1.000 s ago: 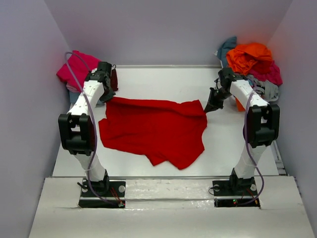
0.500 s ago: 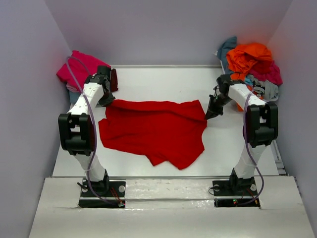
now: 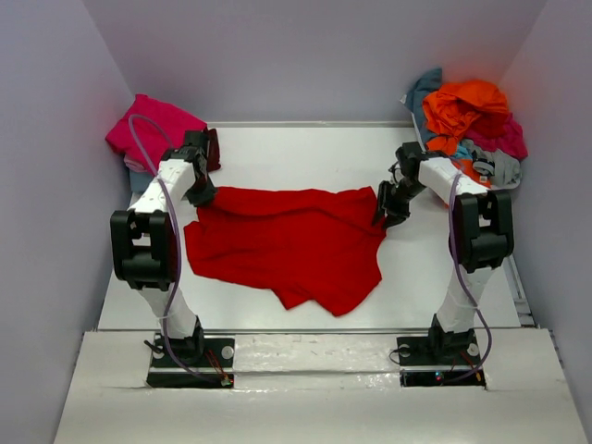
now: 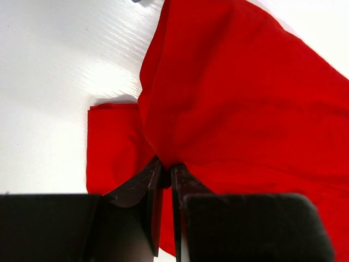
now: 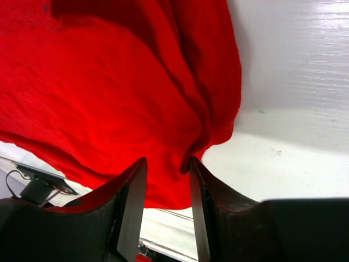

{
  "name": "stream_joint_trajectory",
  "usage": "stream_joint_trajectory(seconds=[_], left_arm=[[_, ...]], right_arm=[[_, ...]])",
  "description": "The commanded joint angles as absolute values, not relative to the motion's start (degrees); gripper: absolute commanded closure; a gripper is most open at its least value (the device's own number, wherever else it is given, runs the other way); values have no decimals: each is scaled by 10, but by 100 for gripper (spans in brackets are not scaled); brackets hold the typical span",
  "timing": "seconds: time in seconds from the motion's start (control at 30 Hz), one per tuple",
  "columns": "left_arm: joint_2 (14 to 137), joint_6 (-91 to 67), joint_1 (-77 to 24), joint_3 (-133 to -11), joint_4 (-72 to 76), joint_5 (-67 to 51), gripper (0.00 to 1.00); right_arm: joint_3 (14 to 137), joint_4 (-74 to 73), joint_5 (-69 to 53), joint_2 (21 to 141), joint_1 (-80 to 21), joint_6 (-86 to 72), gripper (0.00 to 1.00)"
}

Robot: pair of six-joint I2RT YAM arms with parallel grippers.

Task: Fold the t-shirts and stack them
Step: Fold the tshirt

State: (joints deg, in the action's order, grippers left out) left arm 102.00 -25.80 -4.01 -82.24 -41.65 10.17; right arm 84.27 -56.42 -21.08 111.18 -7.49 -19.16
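Note:
A bright red t-shirt lies spread and rumpled across the middle of the white table. At its back left corner my left gripper is shut on a pinch of the red cloth, which bunches between the fingertips of the left gripper. My right gripper sits at the shirt's back right corner. In the right wrist view the right gripper stands open over the red cloth. A fold of the cloth brushes one finger, and nothing is pinched between the two.
A heap of magenta and pink shirts sits at the back left corner against the wall. A larger heap with orange, magenta, teal and grey shirts fills the back right corner, just behind the right arm. Walls close in both sides.
My right gripper has opened over the shirt's back right corner, shifting slightly left. The left gripper has slid a little right and towards the front, still on the cloth.

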Motion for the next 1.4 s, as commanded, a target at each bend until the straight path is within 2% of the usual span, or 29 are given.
stream_joint_trajectory(seconds=[0.0, 0.1, 0.3, 0.33, 0.57, 1.03, 1.37], left_arm=[[1004, -260, -38, -811, -417, 93, 79], [994, -265, -38, -799, -417, 92, 69], [958, -286, -43, -761, -409, 95, 34], [955, -287, -43, -759, -409, 95, 32], [922, -289, -43, -757, -417, 118, 31], [1024, -279, -71, -877, -424, 119, 31], [1049, -279, -94, -891, -424, 120, 31]], right_arm=[[858, -564, -224, 1116, -82, -181, 55], [858, -565, -225, 1115, -82, -181, 54], [880, -564, -226, 1114, -82, -185, 54], [885, -564, -225, 1114, -82, -186, 54], [941, -546, -213, 1116, -87, -198, 54], [1067, -519, -198, 1236, -87, -215, 55], [1129, -534, -199, 1268, -87, -218, 57]])
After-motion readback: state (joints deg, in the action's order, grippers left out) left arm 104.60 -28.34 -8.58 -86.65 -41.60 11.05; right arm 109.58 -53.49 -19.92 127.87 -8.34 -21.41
